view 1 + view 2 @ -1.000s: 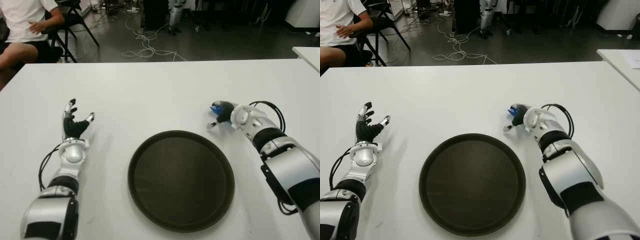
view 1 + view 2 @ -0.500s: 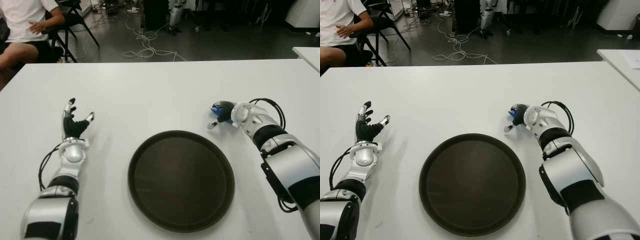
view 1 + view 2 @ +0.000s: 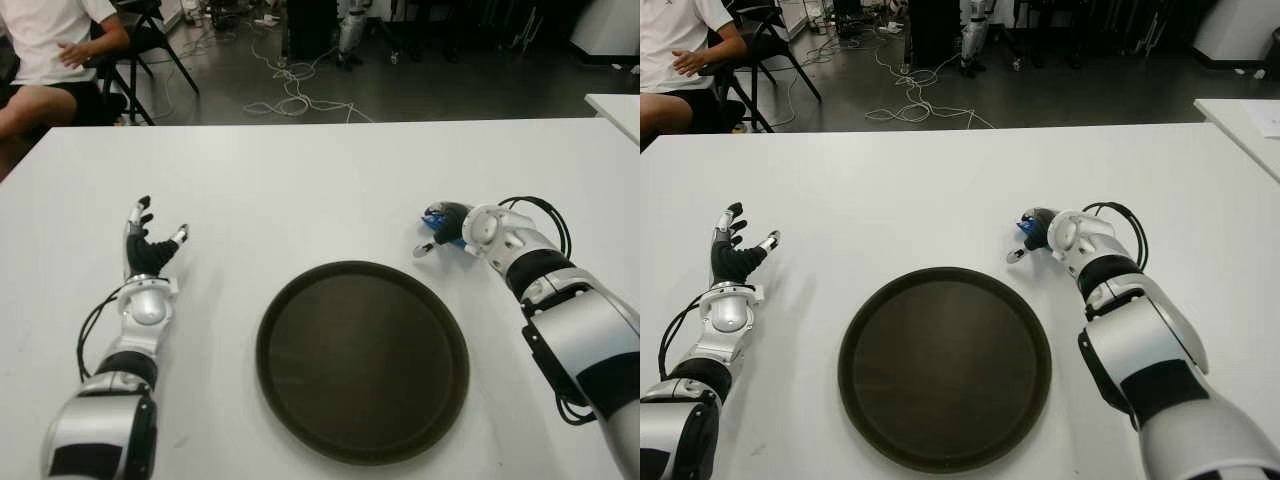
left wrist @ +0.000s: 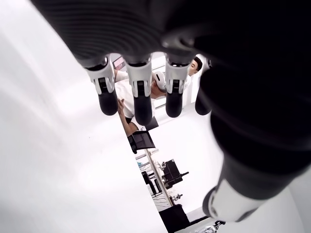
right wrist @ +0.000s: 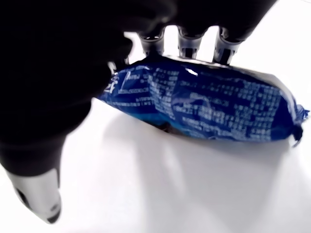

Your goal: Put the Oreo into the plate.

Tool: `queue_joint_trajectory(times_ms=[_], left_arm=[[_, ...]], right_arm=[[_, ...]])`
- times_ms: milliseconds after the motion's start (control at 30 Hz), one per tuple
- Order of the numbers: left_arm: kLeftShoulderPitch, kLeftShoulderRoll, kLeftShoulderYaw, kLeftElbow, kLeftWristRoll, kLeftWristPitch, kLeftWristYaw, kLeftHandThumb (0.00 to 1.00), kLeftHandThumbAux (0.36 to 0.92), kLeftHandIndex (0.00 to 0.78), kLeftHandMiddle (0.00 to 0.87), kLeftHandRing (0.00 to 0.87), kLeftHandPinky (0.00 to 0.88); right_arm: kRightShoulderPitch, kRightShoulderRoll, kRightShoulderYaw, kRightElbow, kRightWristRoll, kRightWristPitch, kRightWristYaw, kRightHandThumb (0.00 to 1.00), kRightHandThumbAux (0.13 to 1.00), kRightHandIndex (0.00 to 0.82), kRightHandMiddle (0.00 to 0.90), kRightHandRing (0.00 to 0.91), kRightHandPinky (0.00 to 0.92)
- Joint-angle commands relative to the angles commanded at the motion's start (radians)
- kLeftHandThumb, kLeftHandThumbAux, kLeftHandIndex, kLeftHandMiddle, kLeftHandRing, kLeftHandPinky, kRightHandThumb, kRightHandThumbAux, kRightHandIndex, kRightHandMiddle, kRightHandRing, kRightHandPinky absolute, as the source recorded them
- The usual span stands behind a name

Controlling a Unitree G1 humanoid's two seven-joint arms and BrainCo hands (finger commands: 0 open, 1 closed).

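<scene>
Beyond the plate (image 3: 362, 360), the right hand (image 3: 452, 228) stays curled around the Oreo (image 5: 204, 104) (barely moved).

Glossy blue foil Oreo (image 5: 209, 109) wrapper, matt dark plate (image 3: 362, 360) — smooth white table (image 3: 300, 190)

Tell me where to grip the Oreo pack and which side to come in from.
Grip the Oreo pack across its narrow middle, coming from above. It lies flat and long on the table, so the long sides suit fingers and thumb. The right hand is already over it, fingers along one long edge.
</scene>
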Motion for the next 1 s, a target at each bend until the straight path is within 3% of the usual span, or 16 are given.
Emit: queue_joint_trajectory(times_ms=[533, 1000], left_arm=[[0.0, -0.001, 0.003, -0.001, -0.004, -0.004, 0.001, 0.0, 0.808, 0.077, 0.116, 0.097, 0.086], [-0.001, 0.0, 0.01, 0.0, -0.014, -0.009, -0.022, 0.0, 0.817, 0.069, 0.11, 0.095, 0.088]], right_arm=[[0.007, -0.007, -0.001, 0.002, 0.002, 0.014, -0.026, 0.0, 0.705, 0.004, 0.013, 0.0, 0.0], [0.0, -0.043, -0.026, -0.008, 0.013, -0.034, -0.094, 0.0, 0.687, 0.005, 0.014, 0.0, 0.0]])
